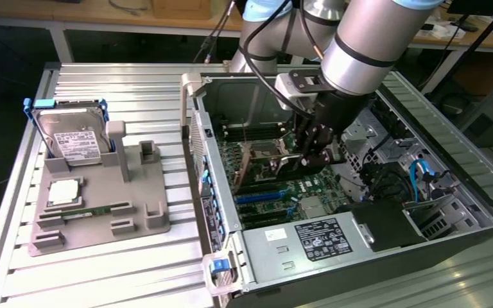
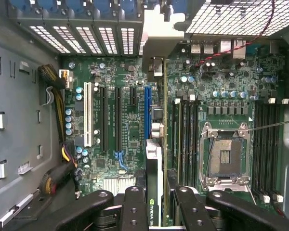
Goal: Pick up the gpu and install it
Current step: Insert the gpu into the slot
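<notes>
My gripper point(image 1: 305, 162) is down inside the open computer case point(image 1: 452, 173), over the green motherboard point(image 1: 311, 192). It is shut on the gpu point(image 1: 264, 168), a thin dark card held on edge. In the wrist view the gpu point(image 2: 154, 159) runs edge-on from between the two black fingers point(image 2: 133, 207) of the gripper point(image 2: 154, 214) toward the case's rear slots, with its silvery bracket point(image 2: 156, 36) at the far end. The card hangs right beside and along the blue expansion slot point(image 2: 148, 110). Whether it touches the slot I cannot tell.
A grey fixture point(image 1: 144, 215) on the slatted table, at the exterior view's left, carries a silver hard drive point(image 1: 75, 141), a square processor chip point(image 1: 63, 192) and a green memory stick point(image 1: 88, 210). Inside the case are the processor socket point(image 2: 225, 156), memory slots point(image 2: 185, 139), cable bundles point(image 2: 58, 96) and a power supply point(image 1: 315, 240).
</notes>
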`<move>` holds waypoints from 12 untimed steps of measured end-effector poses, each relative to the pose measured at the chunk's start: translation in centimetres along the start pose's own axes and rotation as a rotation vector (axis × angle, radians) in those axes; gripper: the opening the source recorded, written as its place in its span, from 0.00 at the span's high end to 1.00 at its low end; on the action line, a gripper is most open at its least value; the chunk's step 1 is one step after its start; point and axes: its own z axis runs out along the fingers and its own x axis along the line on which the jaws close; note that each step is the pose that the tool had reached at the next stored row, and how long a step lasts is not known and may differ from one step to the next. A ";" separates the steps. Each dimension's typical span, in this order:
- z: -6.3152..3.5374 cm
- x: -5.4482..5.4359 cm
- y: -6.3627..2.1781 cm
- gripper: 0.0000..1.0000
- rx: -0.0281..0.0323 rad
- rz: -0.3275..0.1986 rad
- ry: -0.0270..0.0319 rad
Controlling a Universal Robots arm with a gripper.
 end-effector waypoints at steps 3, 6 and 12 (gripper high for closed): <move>0.04 0.0 0.18 0.73 -0.0001 0.000 -0.0012; 0.17 0.1 0.54 0.73 0.0000 0.000 -0.0021; 0.53 0.2 1.30 0.73 -0.0001 0.000 -0.0033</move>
